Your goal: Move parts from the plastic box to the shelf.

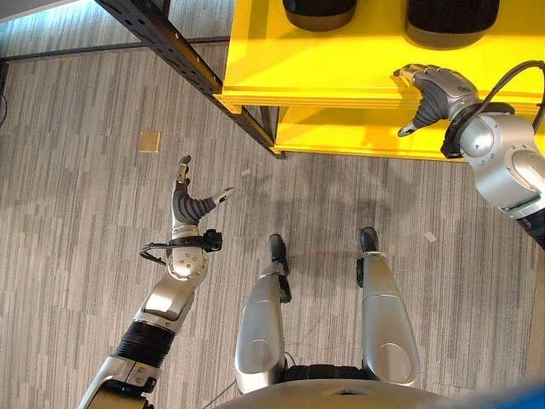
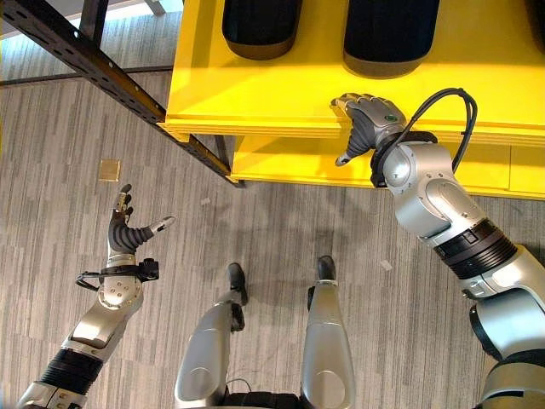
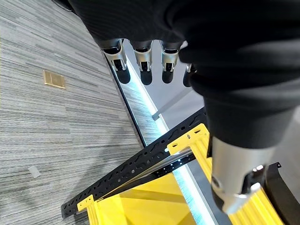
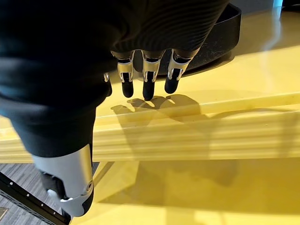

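The right hand (image 2: 368,118) hangs over the front edge of the yellow shelf (image 1: 341,60), fingers (image 4: 149,79) relaxed and nearly straight, tips just above the shelf top, thumb (image 4: 70,187) down in front of the lip; it holds nothing. Two black parts (image 2: 387,30) (image 2: 260,25) sit on that shelf top behind the hand, toward its rear, the nearer one just beyond the fingertips. The left hand (image 1: 189,204) is out over the striped floor (image 1: 77,170), well apart from the shelf, fingers spread and empty. The plastic box cannot be placed from these views.

By my reading, the right hand is still reaching in and is free. To do this step well, lift the right hand straight up off the lip before reaching further, so the fingers do not nudge the nearer part. A black perforated frame rail (image 1: 187,64) runs beside the shelf's left corner; keep the left arm clear of it.
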Controlling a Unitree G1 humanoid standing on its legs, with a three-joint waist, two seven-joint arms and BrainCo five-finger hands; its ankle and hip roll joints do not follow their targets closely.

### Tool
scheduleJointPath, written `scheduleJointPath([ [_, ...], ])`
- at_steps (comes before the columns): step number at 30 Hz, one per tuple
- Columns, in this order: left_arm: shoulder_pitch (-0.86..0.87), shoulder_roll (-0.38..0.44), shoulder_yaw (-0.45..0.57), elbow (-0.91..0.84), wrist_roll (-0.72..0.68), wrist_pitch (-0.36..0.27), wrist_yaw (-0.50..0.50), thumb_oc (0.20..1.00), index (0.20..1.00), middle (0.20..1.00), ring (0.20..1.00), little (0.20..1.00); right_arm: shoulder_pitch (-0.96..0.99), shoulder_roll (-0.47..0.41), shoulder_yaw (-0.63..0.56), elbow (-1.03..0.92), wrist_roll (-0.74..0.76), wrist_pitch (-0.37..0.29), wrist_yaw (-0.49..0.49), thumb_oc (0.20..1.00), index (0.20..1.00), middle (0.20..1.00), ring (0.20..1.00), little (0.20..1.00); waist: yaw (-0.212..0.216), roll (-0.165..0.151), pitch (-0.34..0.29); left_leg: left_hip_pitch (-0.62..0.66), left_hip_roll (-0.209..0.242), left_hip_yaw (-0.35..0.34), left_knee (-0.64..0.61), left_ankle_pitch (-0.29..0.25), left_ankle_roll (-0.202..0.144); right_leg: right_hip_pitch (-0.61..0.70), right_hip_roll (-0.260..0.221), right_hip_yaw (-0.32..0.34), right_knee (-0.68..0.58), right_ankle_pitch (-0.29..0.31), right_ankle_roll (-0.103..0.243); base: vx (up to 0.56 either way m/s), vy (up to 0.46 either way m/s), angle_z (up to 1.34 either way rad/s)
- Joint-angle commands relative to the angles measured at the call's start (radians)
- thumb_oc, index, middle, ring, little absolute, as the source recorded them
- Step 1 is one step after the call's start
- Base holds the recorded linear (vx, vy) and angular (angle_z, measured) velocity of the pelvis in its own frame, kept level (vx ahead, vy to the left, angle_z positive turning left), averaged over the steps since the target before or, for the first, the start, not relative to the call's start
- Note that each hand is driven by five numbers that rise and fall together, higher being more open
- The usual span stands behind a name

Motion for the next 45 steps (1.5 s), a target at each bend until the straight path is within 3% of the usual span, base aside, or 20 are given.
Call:
scheduleJointPath([
  [1,0.05,0.049,0.042,-0.094,0.053,-0.022,0.0,1.0,1.0,1.0,1.0,1.0,-0.028,-0.007,-0.022,0.09,-0.033,0.058,-0.028,1.0,1.0,1.0,1.0,1.0,0.001,-0.053,-0.01,-0.027,-0.023,-0.032,0.132,-0.133,0.054,0.048,-0.025,-0.086,0.044,-0.099,-0.03,0.0,-0.038,0.02],
  [6,0.047,0.054,0.043,-0.098,0.05,-0.021,-0.01,1.0,1.0,1.0,1.0,1.0,-0.043,-0.025,-0.022,0.148,-0.005,0.049,-0.062,1.0,1.0,1.0,1.0,1.0,0.005,-0.055,-0.01,-0.02,-0.019,-0.034,0.129,-0.129,0.052,0.057,-0.023,-0.089,0.046,-0.102,-0.033,0.0,-0.015,0.02],
  [45,0.049,0.081,0.076,-0.067,0.044,-0.024,-0.047,1.0,1.0,1.0,1.0,1.0,-0.217,-0.105,0.064,0.324,0.075,0.007,-0.015,1.0,1.0,1.0,1.0,1.0,0.046,-0.081,-0.026,0.038,0.008,-0.05,0.054,-0.08,0.036,0.144,-0.01,-0.121,-0.018,-0.087,-0.031,0.01,-0.006,0.01],
])
